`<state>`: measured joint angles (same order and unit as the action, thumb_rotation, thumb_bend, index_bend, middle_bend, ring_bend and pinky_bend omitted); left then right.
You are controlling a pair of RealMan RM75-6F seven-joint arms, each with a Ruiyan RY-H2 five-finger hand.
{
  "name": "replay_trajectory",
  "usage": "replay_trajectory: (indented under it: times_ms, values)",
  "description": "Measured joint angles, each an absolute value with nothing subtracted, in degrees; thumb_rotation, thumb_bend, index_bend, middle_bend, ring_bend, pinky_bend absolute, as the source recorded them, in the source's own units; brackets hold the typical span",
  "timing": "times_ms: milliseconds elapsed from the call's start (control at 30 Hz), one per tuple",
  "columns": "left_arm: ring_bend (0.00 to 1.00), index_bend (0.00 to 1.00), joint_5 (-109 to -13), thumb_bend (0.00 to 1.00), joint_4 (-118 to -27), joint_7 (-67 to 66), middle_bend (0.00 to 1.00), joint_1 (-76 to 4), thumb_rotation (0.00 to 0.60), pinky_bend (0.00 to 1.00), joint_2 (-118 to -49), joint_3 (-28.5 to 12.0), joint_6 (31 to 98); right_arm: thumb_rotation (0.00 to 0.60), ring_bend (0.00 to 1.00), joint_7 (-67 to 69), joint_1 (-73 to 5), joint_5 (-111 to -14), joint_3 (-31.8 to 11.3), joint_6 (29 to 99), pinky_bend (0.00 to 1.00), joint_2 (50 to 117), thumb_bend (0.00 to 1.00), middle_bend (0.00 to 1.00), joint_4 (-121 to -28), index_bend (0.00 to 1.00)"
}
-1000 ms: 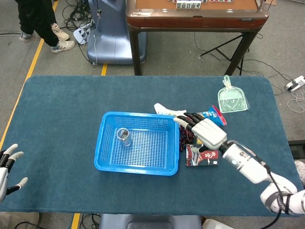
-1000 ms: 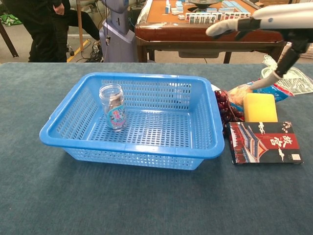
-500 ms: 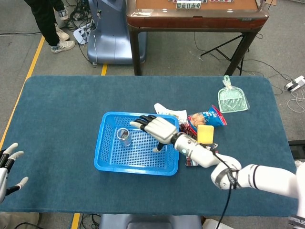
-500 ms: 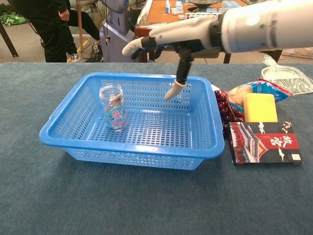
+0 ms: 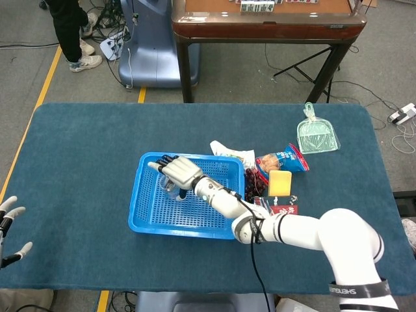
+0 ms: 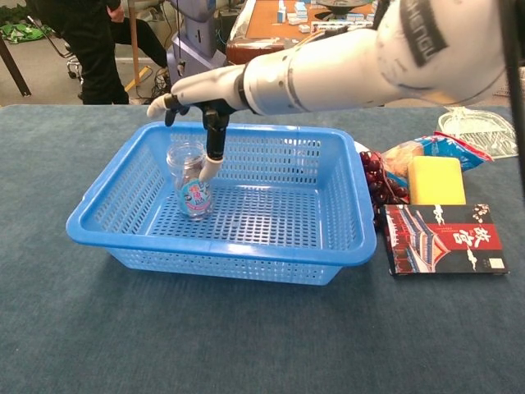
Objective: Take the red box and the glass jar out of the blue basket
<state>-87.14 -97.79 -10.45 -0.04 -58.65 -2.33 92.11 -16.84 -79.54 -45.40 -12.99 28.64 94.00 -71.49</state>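
With the right hand (image 6: 197, 97) spread open over the glass jar (image 6: 189, 180) in the blue basket (image 6: 246, 246), holding nothing, lower squarely before closing around the jar's sides

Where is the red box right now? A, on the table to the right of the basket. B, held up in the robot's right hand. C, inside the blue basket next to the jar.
A: the red box lies flat on the table just outside the blue basket, which holds only the glass jar.

Right hand (image 5: 175, 171) over glass jar (image 5: 169, 188) in blue basket (image 5: 144, 214); fingers spread.
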Motion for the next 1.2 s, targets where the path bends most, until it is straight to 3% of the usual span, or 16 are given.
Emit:
replay_trajectory:
  times_ms: [233,300,467,600,900,1200]
  values:
    - [0.16,0.31,-86.3,0.15,-96.8,-9.1,0.14,0.8,0.600,0.18,-58.5,-2.3,92.7,0.600,0.16,-19.6,-83.2,-39.2,-10.8,28.7,0.38,99.7,0.02,0.20,-64.8,0.05]
    - [0.16,0.31,-86.2,0.15,-96.6,-8.9,0.14,1.0,0.600,0.18,-58.5,-2.3,92.8,0.600,0.19,-20.1,-83.6,-38.7,-10.3,29.1,0.43,100.8,0.08,0.23,-63.7,0.12]
    - [0.16,0.31,-86.3,0.15,-96.6,-8.8,0.14,1.1,0.600,0.18,-58.4,-2.4,93.1,0.600,0.32,-20.3,-83.4,-38.9,-10.0,31.1,0.61,102.2,0.36,0.35,-62.6,0.32]
    - [0.16,0.31,-86.4,0.15,-96.6,-8.9,0.14,1.1,0.600,0.18,-58.5,-2.4,93.0,0.600,0.36,-18.5,-82.0,-40.9,-10.8,32.1,0.66,101.5,0.43,0.38,-63.5,0.37]
    - [0.16,0.31,-86.3,0.15,-96.7,-9.5,0.14,0.6,0.600,0.18,-58.6,-2.8,92.5,0.600,0.39,-11.6,-75.4,-48.4,-14.2,37.7,0.68,92.3,0.43,0.40,-74.7,0.37]
    - [0.16,0.31,-86.8,0.15,-96.8,-9.7,0.14,0.4,0.600,0.18,-58.6,-2.9,92.5,0.600,0.40,-8.3,-65.6,-54.1,-15.0,44.6,0.68,74.4,0.43,0.40,-87.1,0.37]
